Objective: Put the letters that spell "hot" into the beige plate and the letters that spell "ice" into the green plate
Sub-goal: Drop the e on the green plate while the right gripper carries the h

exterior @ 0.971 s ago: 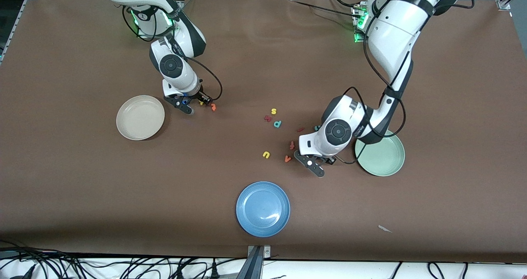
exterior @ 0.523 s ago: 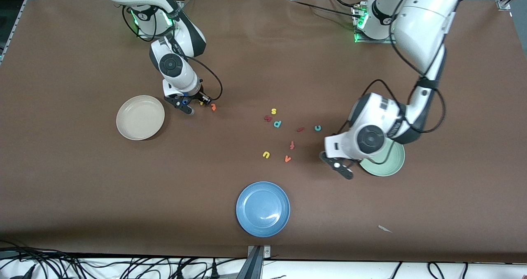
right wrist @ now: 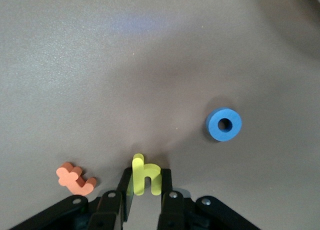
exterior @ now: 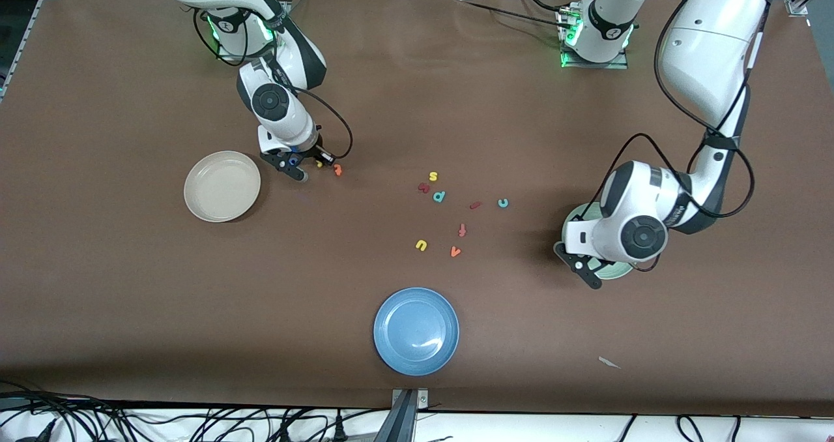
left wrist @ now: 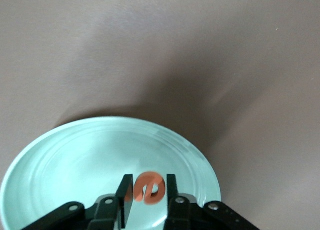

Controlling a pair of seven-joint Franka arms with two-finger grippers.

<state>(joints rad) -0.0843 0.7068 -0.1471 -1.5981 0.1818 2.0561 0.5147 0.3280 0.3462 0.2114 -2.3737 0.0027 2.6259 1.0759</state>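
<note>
Left wrist view: green plate (left wrist: 75,155) under hand-held orange e (left wrist: 146,188).

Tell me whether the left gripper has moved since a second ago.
Yes. The left gripper, holding the orange e, has swung away from the scattered letters toward the left arm's end and is now over the green plate.

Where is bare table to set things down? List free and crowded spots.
Free: the wide stretch between beige plate and blue plate; the corner nearer the camera than the green plate. Crowded: loose letters mid-table; right gripper gripping the yellow h beside the beige plate; left gripper holding the orange e over the green plate.
</note>
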